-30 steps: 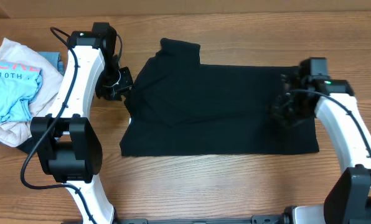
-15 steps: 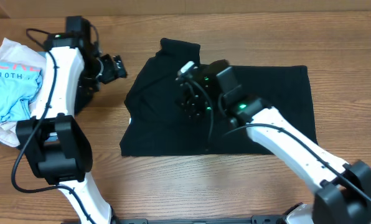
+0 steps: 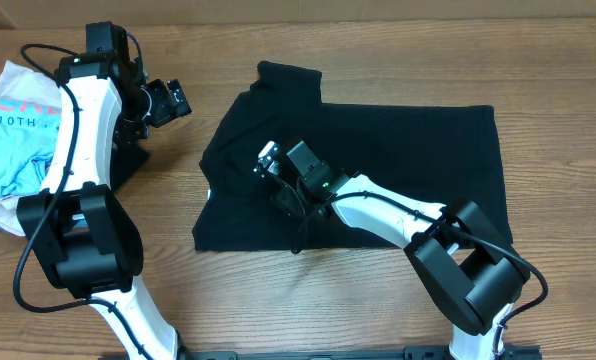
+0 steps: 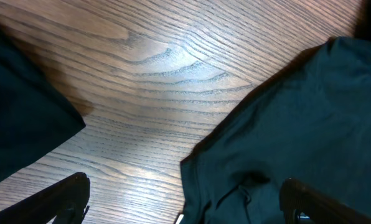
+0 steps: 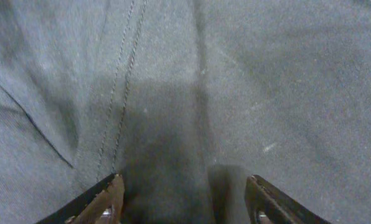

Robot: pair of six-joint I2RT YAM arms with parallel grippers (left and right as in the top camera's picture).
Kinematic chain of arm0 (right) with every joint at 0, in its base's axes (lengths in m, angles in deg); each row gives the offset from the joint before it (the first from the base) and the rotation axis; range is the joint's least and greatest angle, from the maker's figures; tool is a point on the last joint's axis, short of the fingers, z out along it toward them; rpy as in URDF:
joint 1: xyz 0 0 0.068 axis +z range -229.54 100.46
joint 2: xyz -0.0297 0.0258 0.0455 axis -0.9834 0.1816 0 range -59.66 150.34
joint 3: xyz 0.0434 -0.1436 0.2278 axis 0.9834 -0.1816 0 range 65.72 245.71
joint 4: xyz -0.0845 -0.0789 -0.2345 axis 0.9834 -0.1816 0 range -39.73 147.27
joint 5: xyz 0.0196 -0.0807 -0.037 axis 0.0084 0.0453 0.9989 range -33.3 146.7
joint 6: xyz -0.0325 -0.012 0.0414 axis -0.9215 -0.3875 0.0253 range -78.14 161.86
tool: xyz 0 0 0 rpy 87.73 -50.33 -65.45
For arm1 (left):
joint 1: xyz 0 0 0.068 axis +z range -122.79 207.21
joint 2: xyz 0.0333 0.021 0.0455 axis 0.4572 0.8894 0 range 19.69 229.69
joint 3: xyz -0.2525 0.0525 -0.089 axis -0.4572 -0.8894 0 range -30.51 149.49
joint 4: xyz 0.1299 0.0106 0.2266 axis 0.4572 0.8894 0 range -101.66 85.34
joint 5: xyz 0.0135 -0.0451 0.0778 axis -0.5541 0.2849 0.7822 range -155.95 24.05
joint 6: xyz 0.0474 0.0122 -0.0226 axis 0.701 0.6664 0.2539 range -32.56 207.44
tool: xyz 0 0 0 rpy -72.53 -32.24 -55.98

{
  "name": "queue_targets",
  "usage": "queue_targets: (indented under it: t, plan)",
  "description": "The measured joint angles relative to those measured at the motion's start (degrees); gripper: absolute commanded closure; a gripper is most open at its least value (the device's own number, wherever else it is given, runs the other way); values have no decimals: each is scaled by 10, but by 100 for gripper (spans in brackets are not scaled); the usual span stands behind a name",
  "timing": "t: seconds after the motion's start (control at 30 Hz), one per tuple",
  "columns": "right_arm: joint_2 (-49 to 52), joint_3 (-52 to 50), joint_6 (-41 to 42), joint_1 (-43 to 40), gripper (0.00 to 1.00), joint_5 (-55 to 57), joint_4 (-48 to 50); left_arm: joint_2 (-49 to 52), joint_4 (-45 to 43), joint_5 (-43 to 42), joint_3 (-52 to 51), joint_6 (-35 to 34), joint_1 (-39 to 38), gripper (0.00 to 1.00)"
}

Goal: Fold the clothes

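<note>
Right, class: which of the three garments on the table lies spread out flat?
The black T-shirt in the middle; the light blue shirt and the cream garment are bunched in a heap at the left edge.

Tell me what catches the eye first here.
A black T-shirt lies spread across the middle of the wooden table, the open right gripper low over its left half. The open left gripper hangs over bare wood beside it, near a heap of light blue and cream clothes at the table's left edge.
</note>
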Motion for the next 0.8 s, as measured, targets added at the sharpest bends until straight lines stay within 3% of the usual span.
queue_targets:
  t: [0.2,0.47,0.67,0.8]
  plan:
    - [-4,6,-4,9,33,6,-43,0,0,0,0,0,0,0]
    - [-83,31,-4,42,37,0,-97,0,-2,0,0,0,0,0]
    - [-83,32,-4,43,44,-17,-106,0,-187,5,-1,0,0,0]
    - [-83,32,-4,43,49,-28,-110,0,-196,7,-1,0,0,0]
